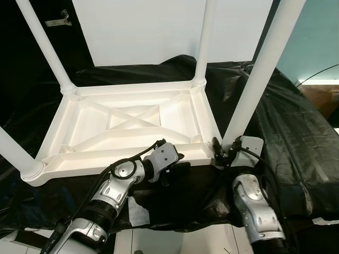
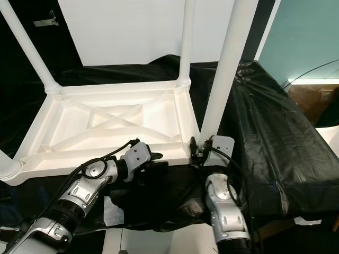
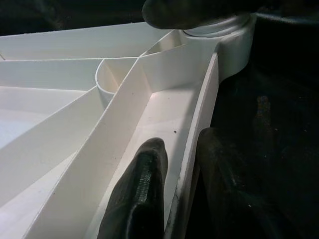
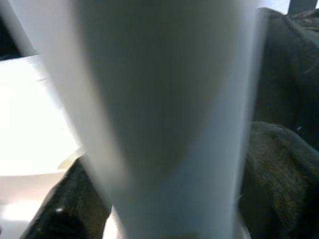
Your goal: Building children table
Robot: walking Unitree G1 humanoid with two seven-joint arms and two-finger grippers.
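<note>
Tabletop (image 1: 127, 124) edge pinched by L claw (image 3: 184, 164).

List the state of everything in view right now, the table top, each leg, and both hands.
Table top: upside down on black sheeting.
Far legs: upright in their corner sockets.
Near left leg: standing in its socket.
Near right leg: upright, held at its corner.
Left hand: fingers straddling the table top's near rim.
Right hand: closed around the near right leg's base.

Upturned white table (image 1: 132, 124) on black sheeting (image 1: 288, 132)
</note>
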